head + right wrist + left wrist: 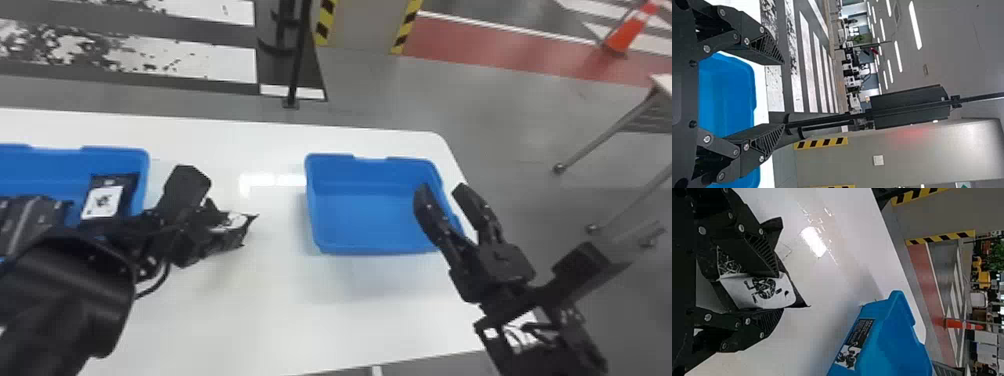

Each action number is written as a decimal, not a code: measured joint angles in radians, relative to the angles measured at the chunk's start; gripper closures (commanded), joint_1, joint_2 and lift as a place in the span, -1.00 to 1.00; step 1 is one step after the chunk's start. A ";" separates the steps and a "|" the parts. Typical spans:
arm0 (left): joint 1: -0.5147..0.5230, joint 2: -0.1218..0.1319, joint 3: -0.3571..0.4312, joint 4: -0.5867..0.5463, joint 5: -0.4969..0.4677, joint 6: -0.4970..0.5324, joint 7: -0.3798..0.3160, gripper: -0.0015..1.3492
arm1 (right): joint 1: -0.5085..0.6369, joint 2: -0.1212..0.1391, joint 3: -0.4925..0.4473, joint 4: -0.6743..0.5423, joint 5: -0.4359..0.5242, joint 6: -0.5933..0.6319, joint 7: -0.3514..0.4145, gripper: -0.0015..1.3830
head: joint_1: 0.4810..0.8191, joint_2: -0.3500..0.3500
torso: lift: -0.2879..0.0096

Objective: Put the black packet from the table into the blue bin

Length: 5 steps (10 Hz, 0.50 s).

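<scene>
In the head view my left gripper is over the table between the two bins, with the black packet between its closing fingers. The left wrist view has the left gripper closing on the packet, whose white label faces the camera. The empty blue bin stands to the right of the packet, its side also in the left wrist view. My right gripper stands idle over that bin's right rim, open; its fingers are spread wide in the right wrist view.
Another blue bin at the left holds several black packets, one with a white label. Both bins stand on a white table, whose right edge runs beside the right arm.
</scene>
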 measured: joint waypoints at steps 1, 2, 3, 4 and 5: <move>-0.002 0.000 0.005 0.000 -0.025 -0.056 -0.016 0.80 | 0.000 0.000 0.001 0.000 0.000 0.000 0.000 -0.27 | 0.27 -0.80 | 0.20; -0.003 0.000 0.014 -0.001 -0.033 -0.116 -0.033 0.80 | 0.000 0.000 0.002 0.000 0.000 0.000 0.000 -0.27 | 0.27 -0.81 | 0.20; -0.006 0.000 0.023 -0.025 -0.026 -0.161 -0.046 0.80 | 0.000 0.000 0.002 0.000 0.000 0.000 0.000 -0.27 | 0.27 -0.82 | 0.20; -0.001 0.006 0.032 -0.079 -0.010 -0.169 -0.048 0.80 | 0.001 0.000 0.002 0.000 0.000 0.000 0.000 -0.27 | 0.27 -0.82 | 0.20; 0.024 0.013 0.059 -0.153 0.011 -0.163 -0.049 0.80 | 0.001 0.000 0.004 0.000 0.000 0.000 -0.001 -0.27 | 0.27 -0.81 | 0.20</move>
